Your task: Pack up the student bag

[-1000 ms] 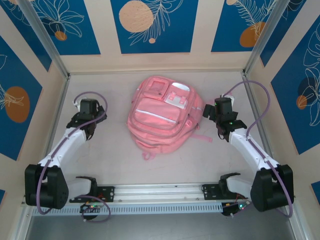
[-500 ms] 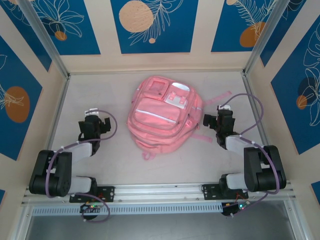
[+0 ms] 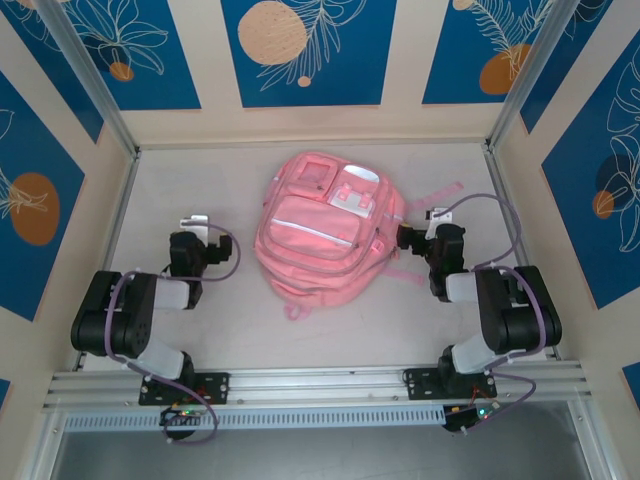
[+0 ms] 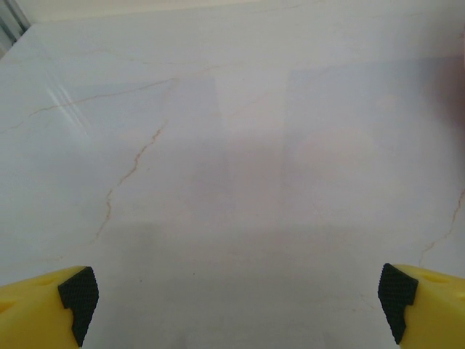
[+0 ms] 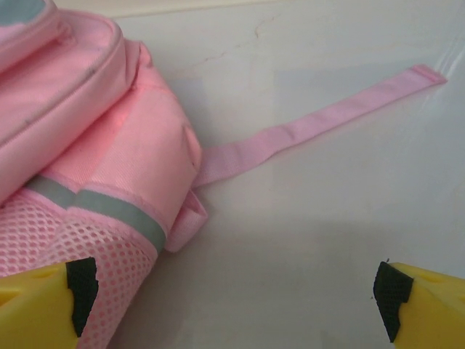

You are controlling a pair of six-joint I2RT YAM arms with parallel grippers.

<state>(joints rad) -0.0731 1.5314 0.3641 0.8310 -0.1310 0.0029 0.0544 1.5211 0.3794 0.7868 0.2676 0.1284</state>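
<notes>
The student bag [image 3: 320,235], a large pink backpack, lies flat in the middle of the table. My left gripper [image 3: 200,232] sits low over bare table to the bag's left, well apart from it. Its yellow fingers [image 4: 78,294] stand wide open with nothing between them [image 4: 236,298]. My right gripper [image 3: 422,228] is close to the bag's right side, open and holding nothing [image 5: 236,294]. The right wrist view shows the bag's side [image 5: 80,145] with a mesh pocket [image 5: 58,254], a grey strip [image 5: 109,211], and a loose pink strap [image 5: 327,120] lying on the table.
The pale table [image 3: 200,180] is walled in by blue and cream panels [image 3: 310,50] on three sides, with metal posts [image 3: 95,90] at the far corners. A rail [image 3: 320,385] runs along the near edge by the arm bases. Another strap [image 3: 405,275] trails from the bag's right.
Both arms have moved the grippers lower and a little nearer the bag. Both grippers stayed open. The bag has not moved.
</notes>
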